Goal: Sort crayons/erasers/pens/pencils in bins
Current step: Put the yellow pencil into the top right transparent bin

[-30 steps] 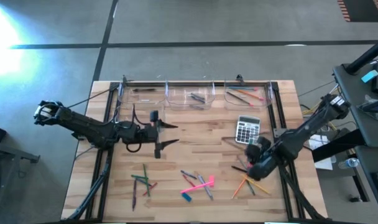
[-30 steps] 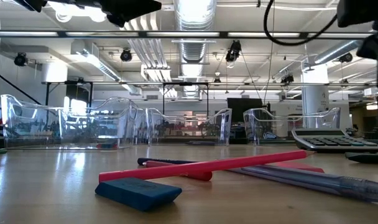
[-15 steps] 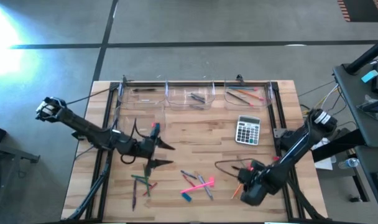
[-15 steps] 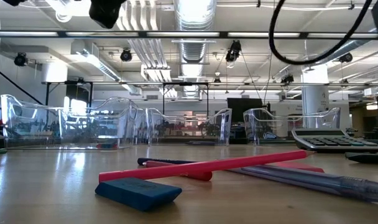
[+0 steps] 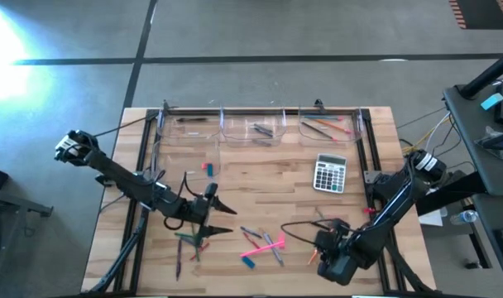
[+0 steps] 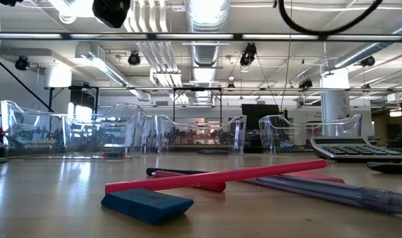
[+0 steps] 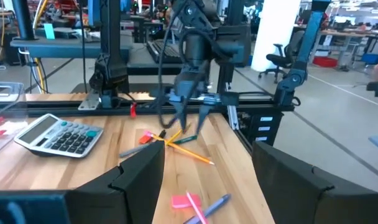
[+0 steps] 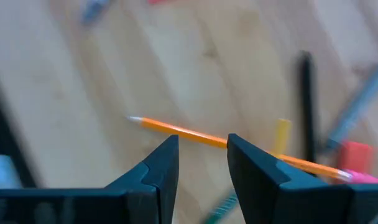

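Observation:
Orange and yellow pencils (image 7: 176,142) lie loose on the wood near the table's right front. My right gripper (image 7: 189,127) hangs just above them, pointing steeply down, open. In its wrist view one orange pencil (image 8: 189,134) lies crosswise just beyond the fingertips (image 8: 201,155). My left gripper (image 5: 225,219) is level and part open over the left front, beside green and red sticks (image 5: 189,240). Pink sticks (image 5: 264,242) and a blue eraser (image 6: 147,203) lie at the front centre. Clear bins (image 5: 260,126) line the far edge.
A grey calculator (image 5: 329,172) lies right of centre, behind the right gripper. A small red piece (image 5: 207,168) lies beside a small blue one left of centre. Black frame rails (image 5: 144,165) run along both table sides. A cable (image 5: 297,225) loops beside the right gripper.
My right gripper has swung from beside the calculator toward the near edge and sunk over the orange pencils. My left gripper has gone toward the near edge and down, and has rolled a little, ending beside the green sticks. No object on the table has moved.

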Controlling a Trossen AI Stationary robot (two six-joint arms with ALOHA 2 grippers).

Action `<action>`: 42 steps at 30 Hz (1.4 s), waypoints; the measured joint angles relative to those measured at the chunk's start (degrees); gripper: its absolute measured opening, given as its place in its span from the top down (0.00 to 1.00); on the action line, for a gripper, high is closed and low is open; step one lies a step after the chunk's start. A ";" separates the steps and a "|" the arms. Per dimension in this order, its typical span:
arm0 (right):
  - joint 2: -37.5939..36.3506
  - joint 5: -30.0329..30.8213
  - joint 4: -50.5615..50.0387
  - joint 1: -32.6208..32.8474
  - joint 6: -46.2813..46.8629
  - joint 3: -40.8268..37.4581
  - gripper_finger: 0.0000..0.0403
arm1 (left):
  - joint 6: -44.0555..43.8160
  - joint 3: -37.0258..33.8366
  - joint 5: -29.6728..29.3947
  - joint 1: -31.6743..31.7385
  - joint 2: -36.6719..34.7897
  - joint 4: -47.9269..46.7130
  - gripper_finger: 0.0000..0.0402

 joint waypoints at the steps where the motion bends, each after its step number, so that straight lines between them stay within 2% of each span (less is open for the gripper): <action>1: -0.15 -0.01 -0.88 0.00 0.97 -0.63 0.68 | 0.04 0.12 0.00 0.02 0.11 -0.02 0.43; 15: -0.47 -0.05 -1.54 -1.27 1.90 -6.15 0.68 | 0.46 0.26 0.00 0.04 -0.35 -0.15 0.43; 42: -0.60 0.01 1.96 -3.06 -0.16 -10.19 0.69 | 0.22 0.28 0.00 0.04 -0.39 0.00 0.43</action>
